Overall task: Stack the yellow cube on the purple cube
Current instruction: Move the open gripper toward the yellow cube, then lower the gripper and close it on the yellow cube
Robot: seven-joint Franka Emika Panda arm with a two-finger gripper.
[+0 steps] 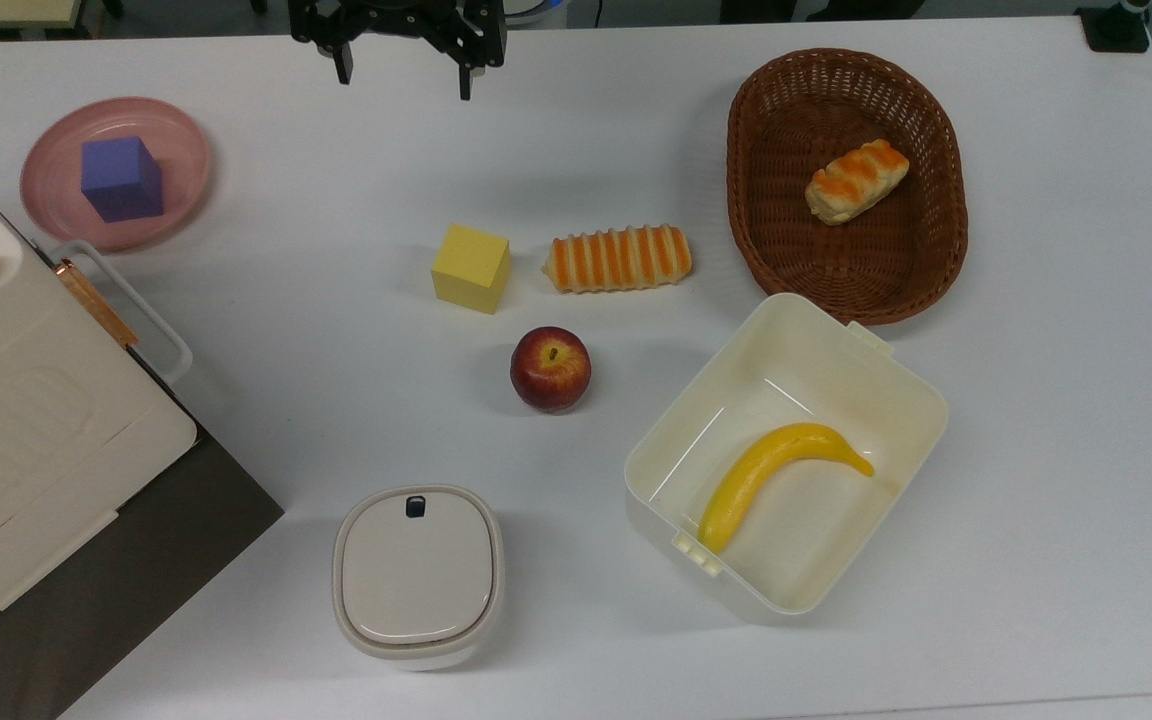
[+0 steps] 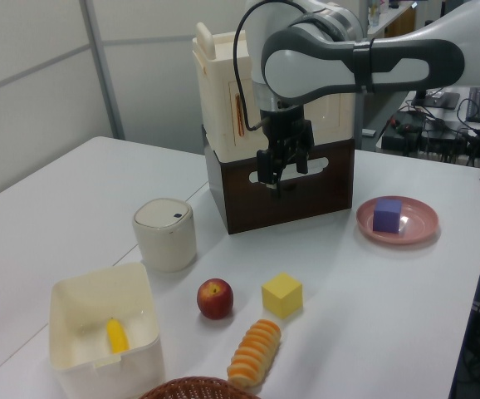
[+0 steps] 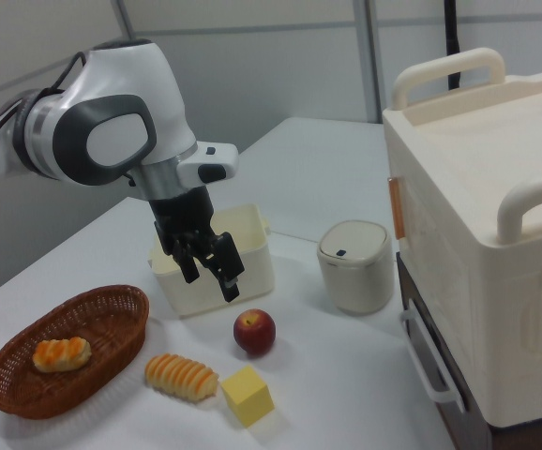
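The yellow cube [image 1: 471,268] [image 2: 282,294] [image 3: 247,395] rests on the white table, just left of a striped bread roll in the top view. The purple cube [image 1: 121,178] [image 2: 387,214] sits on a pink plate [image 1: 176,130] [image 2: 418,230] at the top view's far left. My gripper [image 1: 403,82] [image 2: 273,179] [image 3: 212,281] hangs open in the air at the top view's upper edge, above the table, well apart from both cubes and holding nothing.
A striped bread roll [image 1: 619,258] and a red apple [image 1: 550,368] lie beside the yellow cube. A wicker basket [image 1: 766,250] holds another roll. An open cream box [image 1: 896,400] holds a banana [image 1: 776,475]. A lidded pot [image 1: 419,570] and a large cream case [image 1: 26,400] stand on the top view's left.
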